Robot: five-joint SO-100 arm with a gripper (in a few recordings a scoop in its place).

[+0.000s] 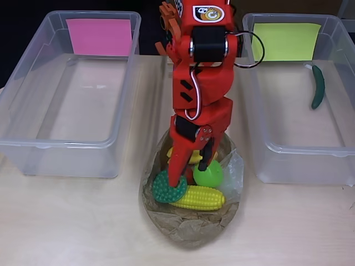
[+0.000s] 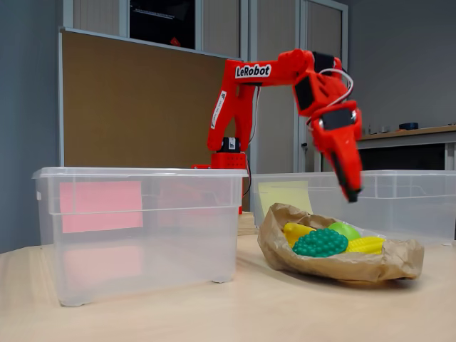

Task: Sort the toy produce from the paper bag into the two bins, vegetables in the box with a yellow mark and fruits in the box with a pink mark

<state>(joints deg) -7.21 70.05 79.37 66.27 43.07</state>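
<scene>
Just above paper bag (image 2: 335, 260), end effector (image 2: 350, 192) empty, fingers slightly parted

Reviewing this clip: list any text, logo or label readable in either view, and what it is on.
"LeRobot": white lettering on the red arm's upper link, fixed view.
Round logo sticker on a white plate atop the arm, overhead view: a graphic, with no readable words.
Small white label on the arm's lower link, fixed view: too small to read.
Pink note and yellow note on the bins: blank.

Open air between hand (image 2: 350, 191) and bagged toys (image 2: 329, 241).
</scene>
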